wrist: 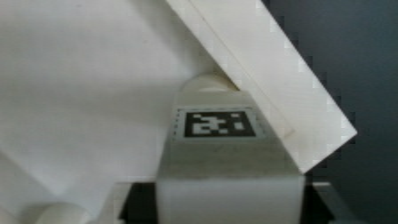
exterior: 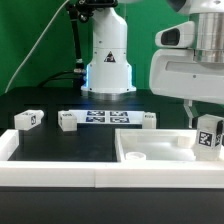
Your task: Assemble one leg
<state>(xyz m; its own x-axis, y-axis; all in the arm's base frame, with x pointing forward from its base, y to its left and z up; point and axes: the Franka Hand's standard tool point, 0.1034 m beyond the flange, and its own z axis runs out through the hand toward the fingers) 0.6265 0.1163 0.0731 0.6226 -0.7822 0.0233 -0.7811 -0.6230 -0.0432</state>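
Note:
My gripper [exterior: 204,127] is shut on a leg [exterior: 209,136], a small white block with a black-and-white tag, at the exterior view's right. It holds the leg above the right end of the white tabletop [exterior: 150,156] with the raised rim. In the wrist view the leg [wrist: 217,150] sits between my dark fingers [wrist: 143,203], tag facing the camera. Its far end is close to the tabletop's rim [wrist: 267,70] near a corner. My gripper [wrist: 217,208] shows only partly there. Three more legs lie on the black table [exterior: 28,120], [exterior: 67,122], [exterior: 148,120].
The marker board [exterior: 105,117] lies flat between the loose legs, in front of the robot base [exterior: 108,60]. A white raised border [exterior: 50,172] runs along the near side of the work area and up its left edge.

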